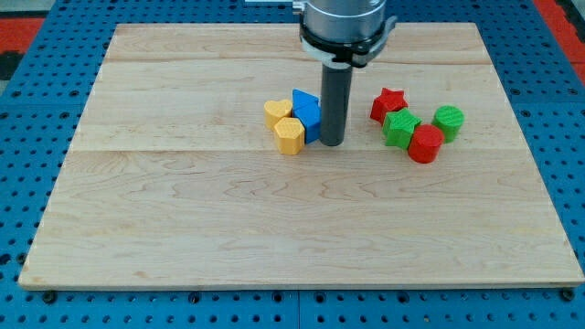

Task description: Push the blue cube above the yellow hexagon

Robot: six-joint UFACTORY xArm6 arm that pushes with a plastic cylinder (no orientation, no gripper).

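Item: my tip (331, 143), lower end of a straight dark rod with no jaws to spread or pinch; holds nothing, presses against the right side of the blue cube (307, 113).
Blue cube: on the table (183, 228), touching two yellow blocks on its left.
Yellow hexagon (289, 135): at the cube's lower left.
Second yellow block (277, 111): at the cube's left, heart-shaped.
Right of the cube, beyond the rod, well apart: red star (387, 103), green star (400, 127), red cylinder (425, 143), green cylinder (449, 122), clustered.
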